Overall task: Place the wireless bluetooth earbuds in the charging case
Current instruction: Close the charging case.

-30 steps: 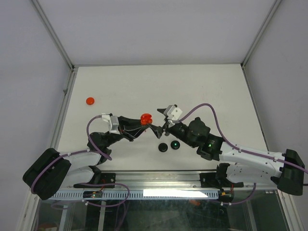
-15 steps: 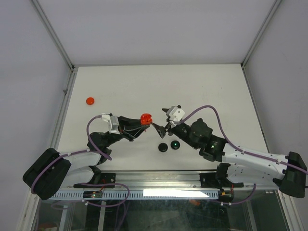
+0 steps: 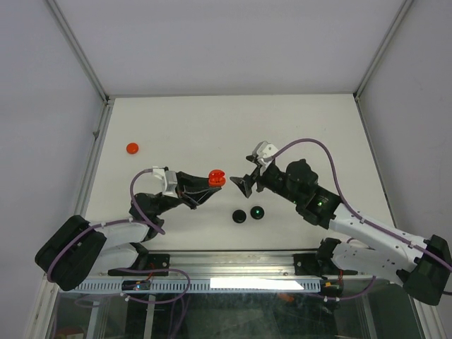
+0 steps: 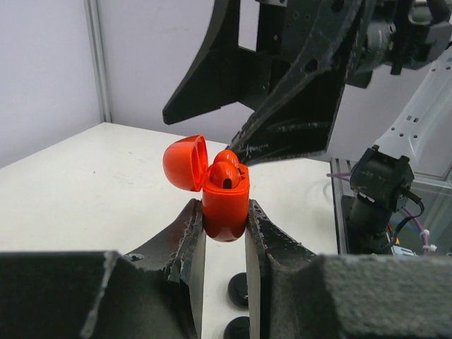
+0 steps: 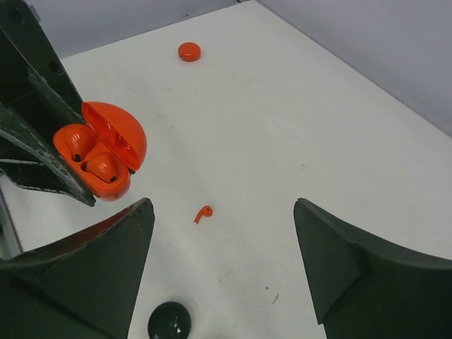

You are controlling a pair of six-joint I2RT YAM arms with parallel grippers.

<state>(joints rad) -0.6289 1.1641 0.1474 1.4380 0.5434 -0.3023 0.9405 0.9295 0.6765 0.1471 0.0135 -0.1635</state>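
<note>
The red charging case was pinched upright between the fingers of the left claw. It was held off the desk, over the middle and somewhat nearer the near edge than the far one. Its domed lid stood hinged open to one side. Two red earbuds sat side by side in the case, rounded tops up, each showing a small dark spot.

A loose earbud, also red and comma-shaped with a short stem, lay on the bare desk. It was apart from the case, and in the right wrist view it sat under the gap between that claw's fingers.

The right claw was spread wide and held nothing. It hung just beside the case on its right, tips turned toward it and not touching it.

A red disc lay alone close to the desk's left edge, well apart from everything else. Two black discs sat side by side toward the near edge, below the space between the two claws. The right-hand one showed a green glint on top.
</note>
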